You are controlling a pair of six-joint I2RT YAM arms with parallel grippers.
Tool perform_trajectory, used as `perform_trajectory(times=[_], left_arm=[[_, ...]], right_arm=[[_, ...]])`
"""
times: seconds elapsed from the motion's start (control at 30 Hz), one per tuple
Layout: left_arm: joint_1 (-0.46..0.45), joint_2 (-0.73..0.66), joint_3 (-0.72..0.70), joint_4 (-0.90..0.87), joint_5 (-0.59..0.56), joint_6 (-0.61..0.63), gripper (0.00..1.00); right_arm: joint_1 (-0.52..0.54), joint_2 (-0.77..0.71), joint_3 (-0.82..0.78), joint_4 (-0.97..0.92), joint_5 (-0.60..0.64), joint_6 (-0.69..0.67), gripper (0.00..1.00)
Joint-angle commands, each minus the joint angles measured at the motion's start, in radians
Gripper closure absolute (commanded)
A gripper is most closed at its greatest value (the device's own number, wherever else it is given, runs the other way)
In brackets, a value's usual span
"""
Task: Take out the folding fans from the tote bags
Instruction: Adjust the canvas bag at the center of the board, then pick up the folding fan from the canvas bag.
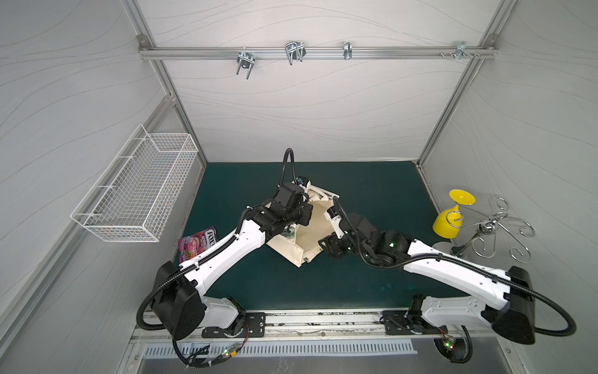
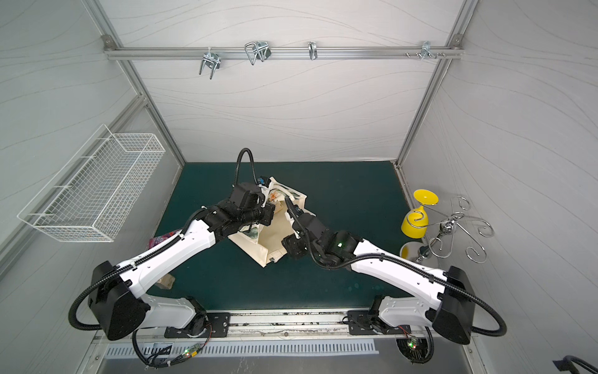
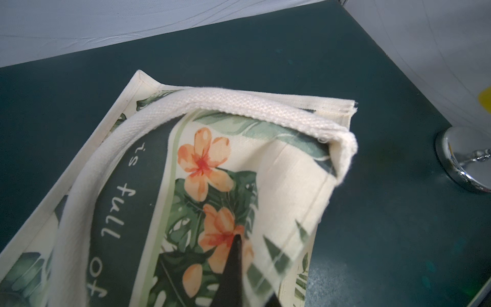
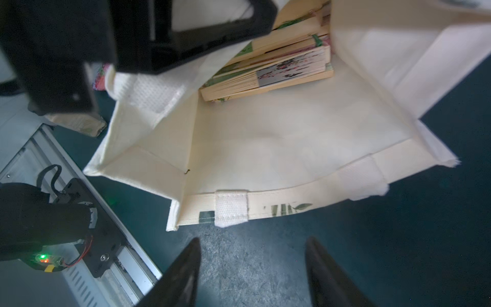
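Note:
The cream tote bag (image 1: pixel 315 226) (image 2: pixel 275 236) lies on its side in the middle of the green mat, its mouth turned toward my right arm. My left gripper (image 1: pixel 304 216) (image 3: pixel 239 239) is shut on the printed upper side of the tote bag (image 3: pixel 202 159) and holds that side up off the mat. Several closed folding fans (image 4: pixel 273 66) lie stacked deep inside the tote bag (image 4: pixel 265 138), with pale bamboo ribs and green and pink tops. My right gripper (image 1: pixel 325 247) (image 4: pixel 252 240) stands open over the mat just outside the bag's mouth, with nothing between its fingers.
A pink snack packet (image 1: pixel 197 246) lies by the left arm. A small pale packet (image 2: pixel 166 280) sits nearer the front. A white wire basket (image 1: pixel 139 191) hangs on the left wall. A yellow goblet (image 1: pixel 449 220) hangs on a chrome rack (image 1: pixel 495 226) at the right edge.

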Motion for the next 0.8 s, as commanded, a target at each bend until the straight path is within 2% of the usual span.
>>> perform_trajectory(times=[0.0,0.07,0.2,0.43,0.53,0.7,0.77], left_arm=[[-0.006,-0.016,0.014,0.077,-0.018,-0.074,1.00],[-0.004,-0.032,0.011,0.075,-0.033,-0.079,1.00],[-0.004,-0.053,-0.001,0.075,-0.056,-0.083,1.00],[0.005,-0.081,-0.005,0.071,-0.059,-0.098,1.00],[0.034,-0.107,-0.024,0.091,0.023,-0.113,1.00],[0.093,-0.162,-0.077,0.195,0.255,-0.135,1.00],[0.096,-0.174,-0.085,0.217,0.302,-0.126,1.00]], right_arm=[[0.005,0.057,-0.025,0.133,0.001,0.052,0.43],[0.005,0.091,-0.028,0.194,-0.012,0.059,0.44],[0.001,0.183,-0.005,0.288,-0.015,0.082,0.53],[-0.054,0.378,0.088,0.350,-0.065,0.171,0.54],[-0.074,0.442,0.115,0.366,-0.054,0.229,0.53],[-0.104,0.513,0.128,0.382,-0.044,0.309,0.48],[-0.119,0.529,0.128,0.378,-0.039,0.343,0.45]])
